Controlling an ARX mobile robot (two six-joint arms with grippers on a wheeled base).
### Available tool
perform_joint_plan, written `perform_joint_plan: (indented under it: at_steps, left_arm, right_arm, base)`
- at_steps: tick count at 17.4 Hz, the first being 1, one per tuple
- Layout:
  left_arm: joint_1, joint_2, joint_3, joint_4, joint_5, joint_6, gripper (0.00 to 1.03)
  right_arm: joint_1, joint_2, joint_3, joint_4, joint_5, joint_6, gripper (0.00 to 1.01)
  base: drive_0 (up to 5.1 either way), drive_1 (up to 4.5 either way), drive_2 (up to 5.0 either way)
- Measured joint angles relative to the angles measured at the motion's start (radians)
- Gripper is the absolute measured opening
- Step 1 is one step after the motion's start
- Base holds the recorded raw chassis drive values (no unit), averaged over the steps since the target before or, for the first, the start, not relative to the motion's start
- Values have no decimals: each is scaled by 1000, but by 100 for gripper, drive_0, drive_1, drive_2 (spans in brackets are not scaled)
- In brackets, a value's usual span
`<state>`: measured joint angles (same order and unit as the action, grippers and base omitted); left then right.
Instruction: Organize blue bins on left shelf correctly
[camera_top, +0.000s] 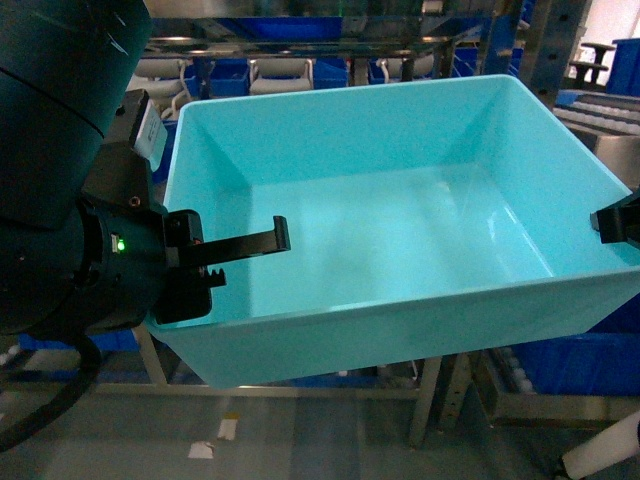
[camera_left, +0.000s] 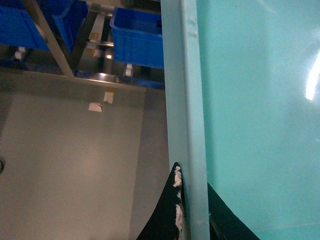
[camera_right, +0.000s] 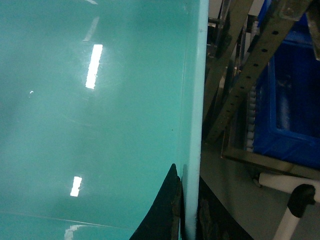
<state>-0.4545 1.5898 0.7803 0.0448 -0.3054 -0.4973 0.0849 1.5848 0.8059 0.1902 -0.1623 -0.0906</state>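
Observation:
A light turquoise bin (camera_top: 400, 240) fills the head view, held up off the floor between both arms, open side up and empty. My left gripper (camera_top: 245, 255) is shut on its left wall, one black finger (camera_top: 250, 243) lying inside the tub. In the left wrist view the left gripper (camera_left: 192, 210) pinches the pale rim (camera_left: 185, 100). My right gripper (camera_top: 615, 222) clamps the right wall, and the right wrist view shows the right gripper (camera_right: 190, 210) shut on that rim (camera_right: 195, 100). The steel shelf rack (camera_top: 420, 45) stands behind the bin.
Royal-blue crates (camera_top: 230, 75) sit on the rack behind, and more show below (camera_left: 137, 42) and to the right (camera_right: 295, 100). A perforated steel post (camera_right: 255, 65) stands close to the bin's right wall. White rollers (camera_top: 600, 120) are at the right. Tape scraps (camera_top: 215, 440) lie on the grey floor.

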Motion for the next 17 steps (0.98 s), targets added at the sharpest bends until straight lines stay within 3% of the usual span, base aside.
perform_joint_plan:
  at_steps: [8, 17]
  left_arm:
    - [0, 0, 0, 0, 0, 0, 2]
    - [0, 0, 0, 0, 1, 0, 2]
  right_arm:
    - [0, 0, 0, -3, 0, 0, 2]
    - [0, 0, 0, -3, 0, 0, 2]
  base:
    - [-324, 487, -159]
    - [-20, 390, -429]
